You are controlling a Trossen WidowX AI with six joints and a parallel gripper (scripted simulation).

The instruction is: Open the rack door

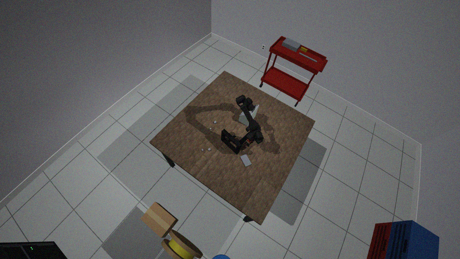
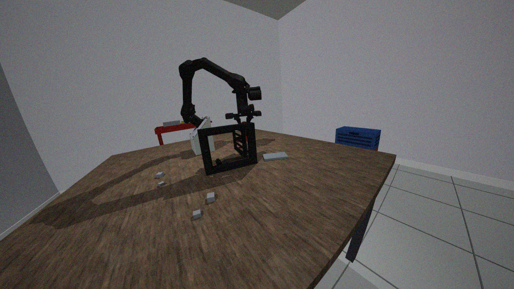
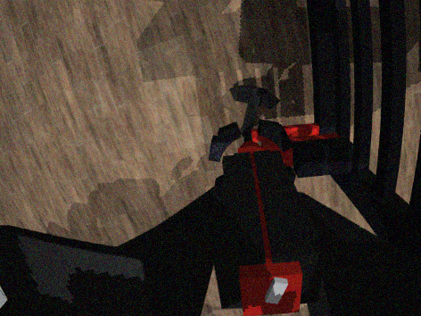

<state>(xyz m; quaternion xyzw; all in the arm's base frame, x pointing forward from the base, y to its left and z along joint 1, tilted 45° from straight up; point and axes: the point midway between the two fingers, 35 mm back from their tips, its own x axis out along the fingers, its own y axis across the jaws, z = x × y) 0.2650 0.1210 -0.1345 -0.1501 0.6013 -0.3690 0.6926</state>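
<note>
The black door frame [image 1: 225, 137] [image 2: 205, 152] stands upright on the table. The black slatted door [image 2: 236, 143] [image 3: 330, 80] is swung far out behind it, on the arm's side, roughly square to the frame; the exact angle cannot be told. My gripper [image 2: 244, 123] [image 3: 257, 200] points down beside the door's free part and is shut on the dark upright handle [image 3: 252, 109], whose wide end shows past the fingertips. Red parts [image 3: 303, 130] show between handle and door. How far the handle is turned is unclear. In the top view the arm hides much of the door.
A flat grey plate [image 1: 245, 160] [image 2: 275, 156] lies near the frame's hinge side. Several small grey blocks [image 1: 215, 122] [image 2: 211, 197] lie on the frame's other side. The arm stands on a pale angled block [image 1: 243, 119] [image 2: 195, 144]. A red cart [image 1: 284, 82] stands beyond the table.
</note>
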